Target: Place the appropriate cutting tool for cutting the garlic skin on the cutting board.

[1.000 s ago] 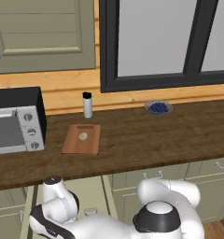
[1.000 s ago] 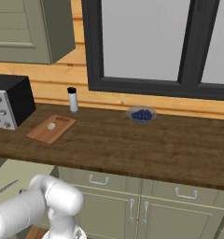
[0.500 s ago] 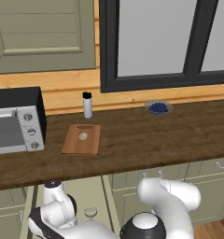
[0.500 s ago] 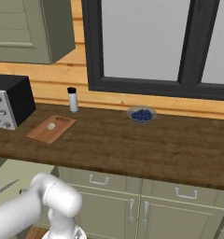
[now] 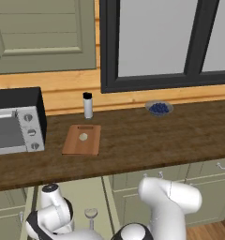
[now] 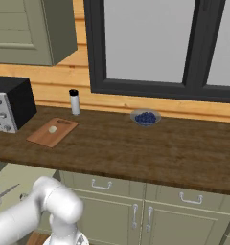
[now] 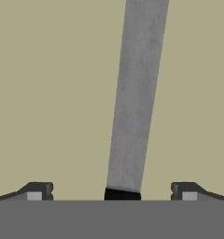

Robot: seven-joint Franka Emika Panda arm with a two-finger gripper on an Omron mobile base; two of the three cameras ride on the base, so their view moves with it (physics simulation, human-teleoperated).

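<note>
In the hand view the cutting tool [image 7: 135, 93] lies straight ahead of the gripper [image 7: 113, 191]. Its long grey blade runs from the bottom centre of the frame up to the top, leaning a little to the right, over a plain olive surface. Just a sliver of the black handle shows at the bottom centre, so the handle end is the end nearest the hand and the tip points away from it. The jaws are spread wide: one fingertip [image 7: 39, 190] sits at the lower left, the other at the lower right, and the handle lies between them with a clear gap on each side. They hold nothing and touch nothing that we can see. The line between the fingertips runs nearly square across the knife's long axis, so we judge that the coming move needs only a short advance and a squeeze on the handle, with perhaps a slight roll to match the lean. The cutting board [image 5: 81, 139] lies on the bench [image 5: 147, 136] at the centre left of the left base view, with the garlic [image 5: 83, 137] resting on it. From how things lie, the knife is not yet on the board.
</note>
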